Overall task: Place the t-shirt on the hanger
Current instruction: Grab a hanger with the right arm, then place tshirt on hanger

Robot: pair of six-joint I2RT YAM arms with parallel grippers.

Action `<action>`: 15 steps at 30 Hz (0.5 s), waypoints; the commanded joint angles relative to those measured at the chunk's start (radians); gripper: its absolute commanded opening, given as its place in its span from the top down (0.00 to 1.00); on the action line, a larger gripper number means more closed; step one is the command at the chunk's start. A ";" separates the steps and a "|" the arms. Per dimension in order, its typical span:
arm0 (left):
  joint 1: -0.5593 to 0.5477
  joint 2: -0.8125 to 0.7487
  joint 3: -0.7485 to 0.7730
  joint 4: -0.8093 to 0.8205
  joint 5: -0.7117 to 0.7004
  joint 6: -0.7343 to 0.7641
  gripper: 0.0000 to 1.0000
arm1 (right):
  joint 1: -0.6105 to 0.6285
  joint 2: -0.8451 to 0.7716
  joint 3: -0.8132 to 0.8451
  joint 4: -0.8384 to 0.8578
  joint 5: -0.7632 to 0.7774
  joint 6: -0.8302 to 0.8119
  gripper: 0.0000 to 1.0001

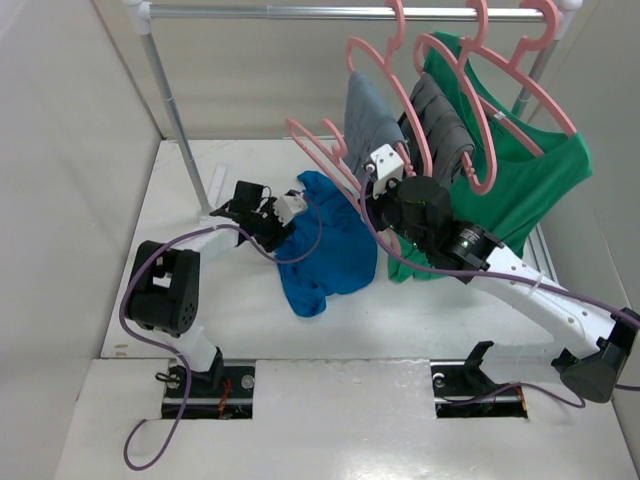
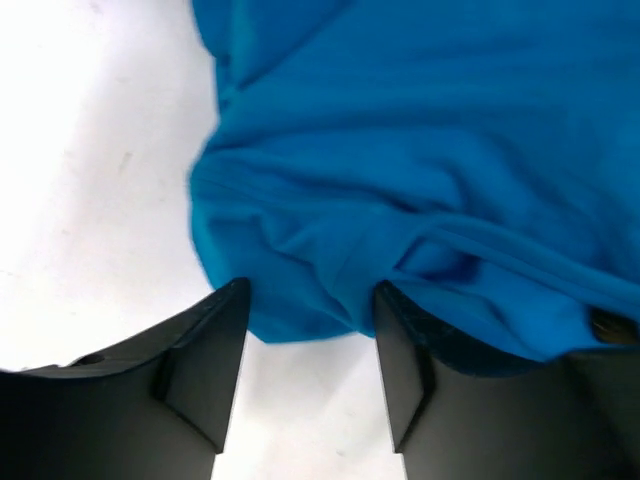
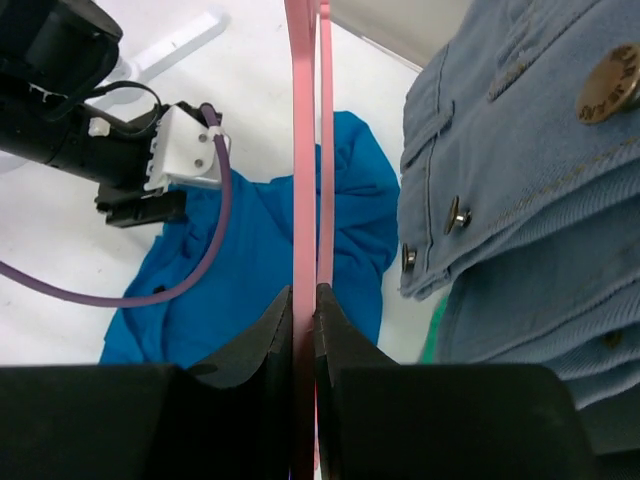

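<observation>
The blue t-shirt (image 1: 330, 245) lies crumpled on the white table, between the two arms. My left gripper (image 1: 300, 213) is low at the shirt's left edge. In the left wrist view it (image 2: 310, 295) is open, and a folded edge of the shirt (image 2: 400, 150) lies between the fingertips. My right gripper (image 1: 372, 185) is shut on the bare pink hanger (image 1: 322, 148) and holds it tilted above the shirt's far edge. In the right wrist view the jaws (image 3: 305, 292) clamp the hanger's bar (image 3: 305, 150), with the shirt (image 3: 250, 260) below.
A metal rail (image 1: 350, 12) at the back carries pink hangers with grey garments (image 1: 365, 110), dark grey garments (image 1: 445, 125) and a green shirt (image 1: 530, 185), close to my right arm. Denim (image 3: 530, 180) hangs beside the right gripper. The rack post (image 1: 170, 100) stands back left.
</observation>
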 commanded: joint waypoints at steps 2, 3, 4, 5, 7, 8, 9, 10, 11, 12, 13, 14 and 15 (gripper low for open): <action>-0.013 0.015 0.047 0.067 -0.046 0.033 0.55 | -0.005 -0.030 0.004 0.048 0.003 0.027 1.00; -0.013 0.015 0.038 0.058 -0.046 0.051 0.58 | -0.005 -0.030 0.004 0.048 0.003 0.036 1.00; -0.013 0.015 0.038 0.058 -0.046 0.052 0.66 | -0.005 -0.030 0.004 0.036 0.003 0.036 1.00; -0.013 0.015 0.023 0.058 -0.046 0.062 0.74 | -0.015 -0.030 0.004 0.018 0.003 0.036 1.00; -0.013 0.015 0.009 0.049 -0.033 0.062 0.97 | -0.015 -0.030 0.004 -0.007 -0.017 0.036 1.00; -0.013 0.004 0.009 0.049 -0.033 0.030 1.00 | -0.027 -0.030 0.004 -0.022 -0.017 0.045 1.00; -0.013 0.004 0.018 0.029 -0.024 0.018 1.00 | -0.028 -0.039 0.004 -0.059 -0.030 0.046 1.00; -0.013 -0.005 0.033 0.011 -0.024 0.006 1.00 | -0.028 -0.039 0.004 -0.081 -0.031 0.046 1.00; -0.013 -0.005 0.052 -0.032 -0.024 -0.016 1.00 | -0.028 -0.049 0.004 -0.107 -0.066 0.046 1.00; -0.004 -0.014 0.098 -0.058 -0.024 -0.071 1.00 | -0.028 -0.059 0.004 -0.133 -0.089 0.046 1.00; 0.005 -0.014 0.124 -0.084 -0.024 -0.094 1.00 | -0.028 -0.068 0.004 -0.191 -0.109 0.046 1.00; 0.006 -0.014 0.148 -0.141 -0.024 -0.111 1.00 | -0.028 -0.079 0.004 -0.217 -0.145 0.046 1.00; 0.006 -0.014 0.170 -0.164 -0.039 -0.125 1.00 | -0.028 -0.091 -0.012 -0.240 -0.158 0.046 1.00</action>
